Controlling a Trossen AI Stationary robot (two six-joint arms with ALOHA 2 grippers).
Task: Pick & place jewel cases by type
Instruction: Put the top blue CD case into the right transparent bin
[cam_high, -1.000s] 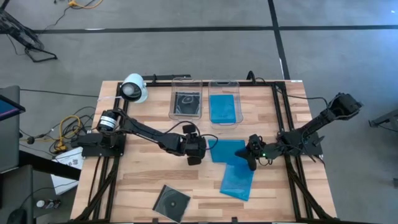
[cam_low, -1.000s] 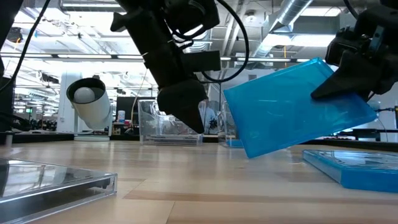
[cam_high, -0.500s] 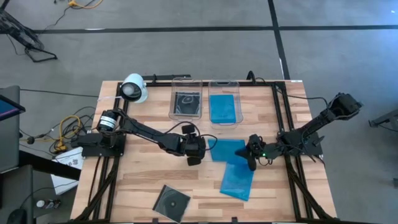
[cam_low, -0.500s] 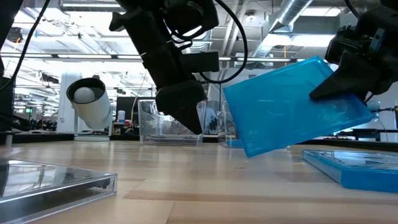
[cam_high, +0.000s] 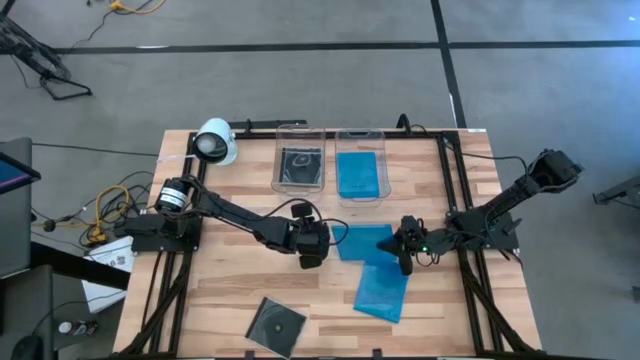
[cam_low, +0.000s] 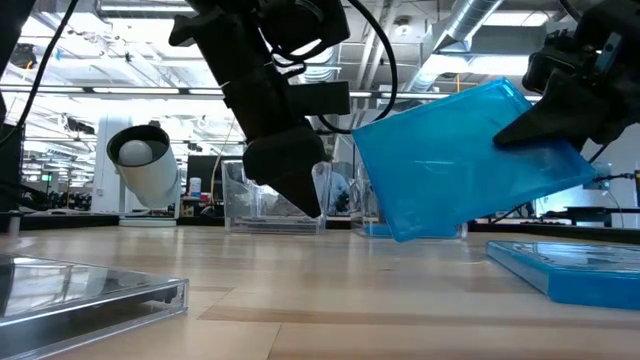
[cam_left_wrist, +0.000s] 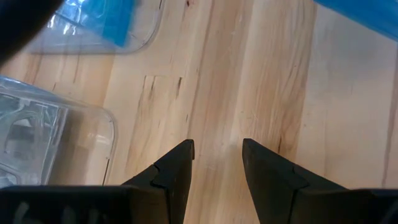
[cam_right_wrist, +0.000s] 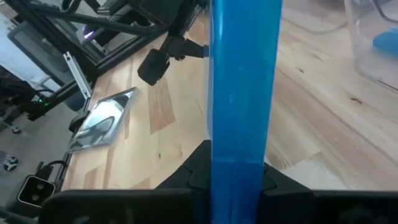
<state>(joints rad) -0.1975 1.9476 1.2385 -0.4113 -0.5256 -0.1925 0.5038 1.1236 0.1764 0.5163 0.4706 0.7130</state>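
Note:
My right gripper (cam_high: 403, 246) is shut on a translucent blue jewel case (cam_high: 364, 241) and holds it above the table's middle right; the low view shows it tilted (cam_low: 470, 165). A second blue case (cam_high: 382, 291) lies flat on the table just nearer. A clear and black case with a silver disc (cam_high: 276, 325) lies flat near the front edge. My left gripper (cam_left_wrist: 217, 163) is open over bare wood left of the held case, with nothing between its fingers. My right gripper pinches the blue case between its two fingers at the edge (cam_right_wrist: 240, 154) facing the table's right side. The fingers (cam_right_wrist: 200, 163) come from the right, slanting a little downward. The case is lifted clear of the table and tilted, its free end toward my left gripper.
Two clear tubs stand at the back: the left tub (cam_high: 300, 160) holds a clear and black case, the right tub (cam_high: 361, 172) holds blue ones. A white cylindrical lamp (cam_high: 214, 142) sits at the back left. Bare wood lies between the arms and along the front.
My right gripper has rolled slightly, and the blue case it holds has risen a little, still tilted and clear of the table. My left gripper has kept its place and stays open.

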